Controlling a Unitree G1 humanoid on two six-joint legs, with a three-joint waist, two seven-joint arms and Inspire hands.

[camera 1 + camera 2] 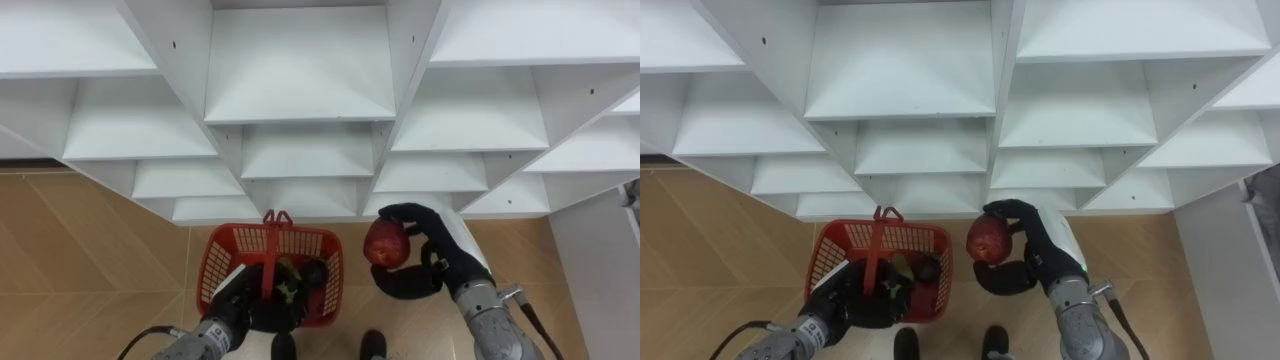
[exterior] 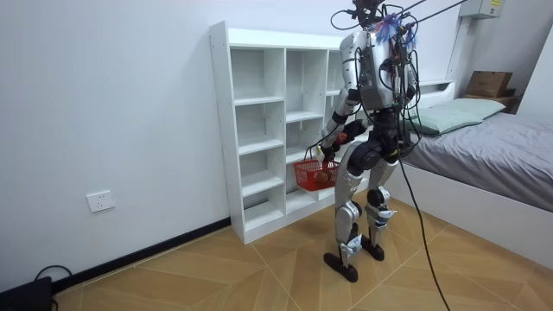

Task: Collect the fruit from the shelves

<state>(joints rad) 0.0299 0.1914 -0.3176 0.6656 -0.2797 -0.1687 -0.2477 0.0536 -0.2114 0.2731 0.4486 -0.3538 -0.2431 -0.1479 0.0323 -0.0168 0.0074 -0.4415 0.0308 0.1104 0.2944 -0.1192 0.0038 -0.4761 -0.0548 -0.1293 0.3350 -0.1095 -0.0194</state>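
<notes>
Your right hand (image 1: 440,245) is closed around 1 red apple (image 1: 384,244), just beside the red basket (image 1: 222,265). Your left hand (image 1: 262,305) grips this basket, in front of the white shelves (image 1: 300,80).

You held a red apple (image 1: 384,243), round and glossy, in the curled fingers (image 1: 405,212) of your right hand (image 1: 440,245), just beside the red mesh basket (image 1: 225,262), before the white closet (image 1: 300,90).
</notes>
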